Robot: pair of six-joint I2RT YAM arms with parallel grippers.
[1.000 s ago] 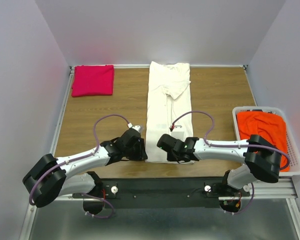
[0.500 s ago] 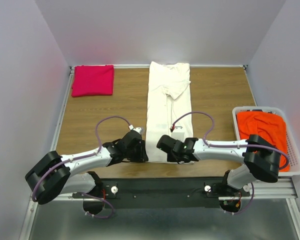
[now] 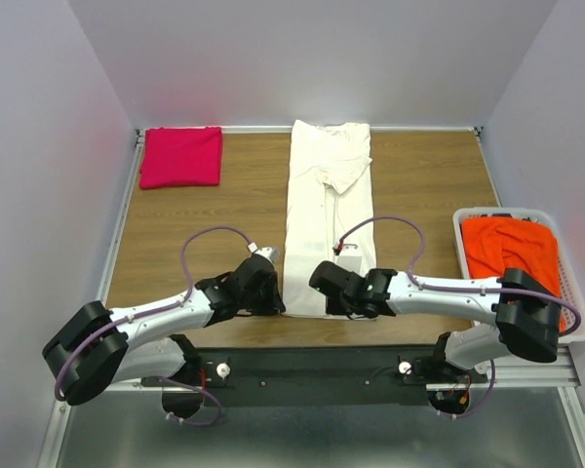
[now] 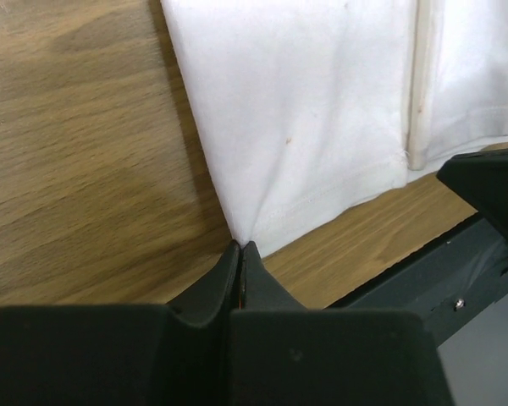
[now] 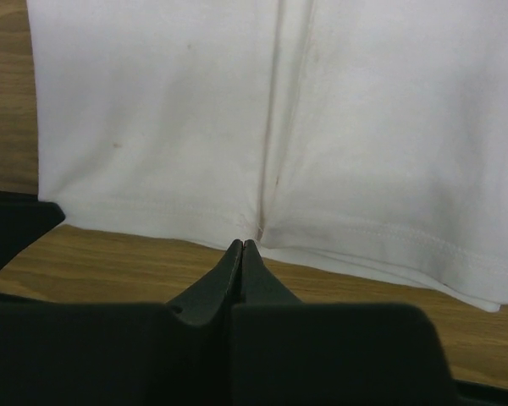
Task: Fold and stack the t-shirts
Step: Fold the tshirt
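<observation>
A cream-white t-shirt point(image 3: 330, 195) lies as a long folded strip down the middle of the table, collar end far, hem near. My left gripper point(image 3: 285, 310) is shut on its near left corner point(image 4: 240, 239), and the cloth puckers into the jaws. My right gripper point(image 3: 333, 310) is shut on the hem point(image 5: 243, 240) at the fold line near the middle. A folded magenta-pink t-shirt point(image 3: 180, 156) rests at the far left corner. An orange-red t-shirt point(image 3: 512, 249) lies crumpled in the basket.
The white plastic laundry basket point(image 3: 577, 310) stands at the right table edge. Both forearms lie low along the near edge of the wooden table point(image 3: 195, 224). The black base rail point(image 3: 302, 366) runs just in front of the hem.
My left gripper has shut on the white shirt's corner. My right gripper has finished closing on the hem, and its arm has shifted slightly. The shirts lie as before.
</observation>
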